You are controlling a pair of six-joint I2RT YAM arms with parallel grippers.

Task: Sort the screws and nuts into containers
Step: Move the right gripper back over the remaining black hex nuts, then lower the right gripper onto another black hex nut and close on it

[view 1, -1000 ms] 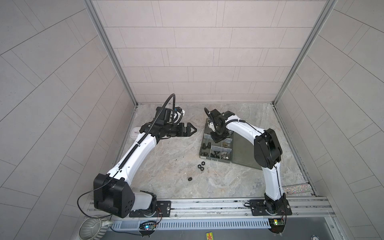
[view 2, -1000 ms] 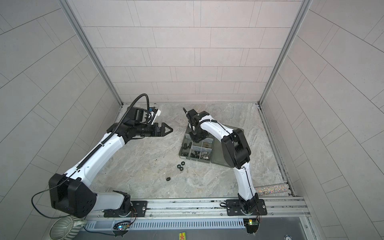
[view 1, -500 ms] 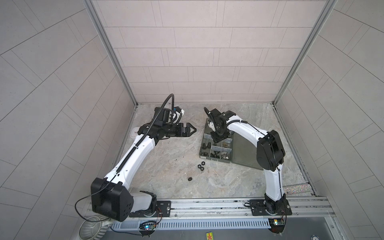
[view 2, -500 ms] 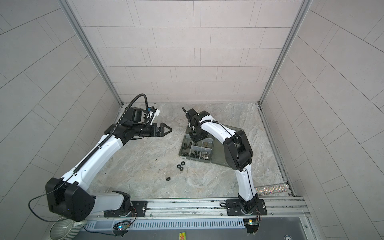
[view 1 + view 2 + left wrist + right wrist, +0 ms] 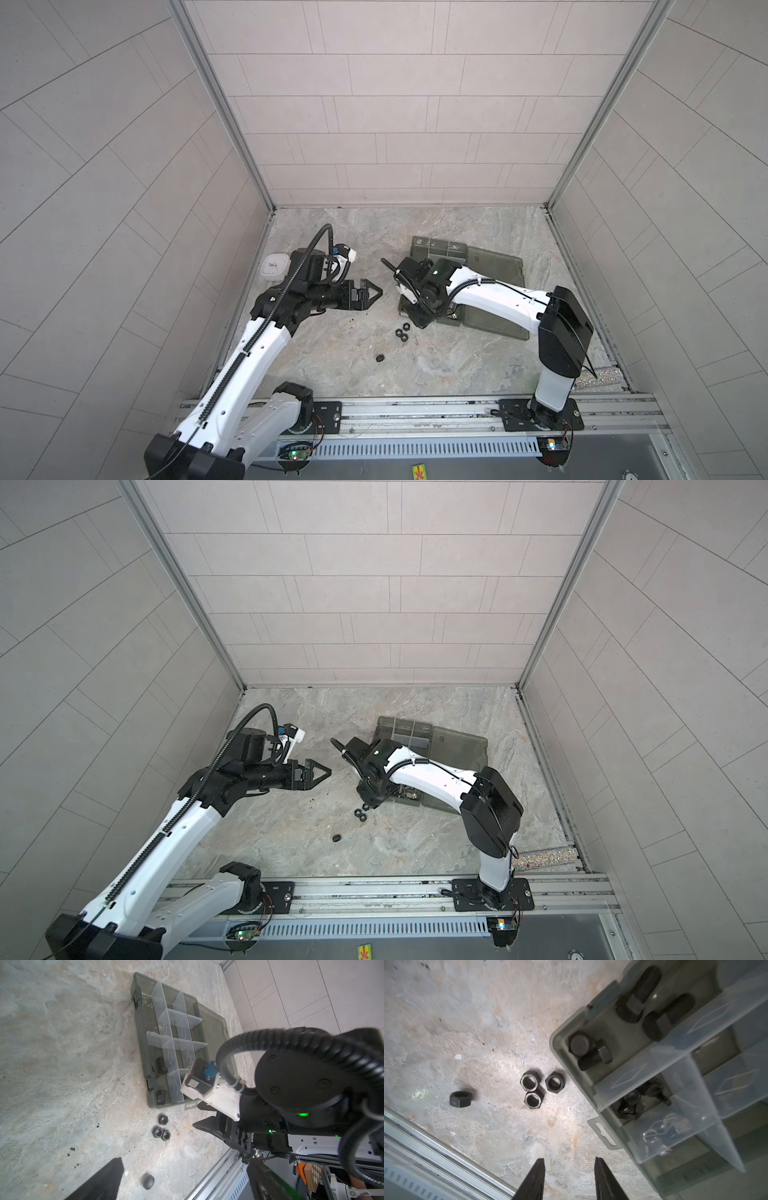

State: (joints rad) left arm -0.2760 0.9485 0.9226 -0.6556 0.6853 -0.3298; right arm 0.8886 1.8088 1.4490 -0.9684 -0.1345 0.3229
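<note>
Compared with a second ago, the left gripper [image 5: 376,292] sits nearer the front rail. Its jaws are spread wide and hold nothing, behind the loose parts. The four black hex nuts [image 5: 401,332] have not moved. Three are bunched just off the organizer box's [image 5: 440,248] near-left corner, and the lone nut [image 5: 380,358] lies apart toward the rail. The right gripper [image 5: 569,1160] has left its place above the compartments and come down beside that corner. Its jaws stand partly apart and empty, over bare floor [image 5: 332,365] near the three nuts.

A small white rounded-square item [image 5: 274,264] by the left wall shows in a top view and in no other picture. The left wrist view shows that the box's far compartments [image 5: 182,1020] are bare. The right wrist view shows the contents at the near end: black hex-head bolts [image 5: 668,1016] in the outer row, black wing nuts [image 5: 639,1101] in the next compartment, and silver wing nuts [image 5: 662,1134] beyond them. In that view the lone nut shows its flanks rather than its bore.

The floor is pitted and marbled grey-beige. The nuts are dull black with rims worn bright. The box is smoky translucent plastic with pale clear dividers embossed with diamonds, and its flat lid lies open. A glittery tube [image 5: 598,376] rests by the right wall.
</note>
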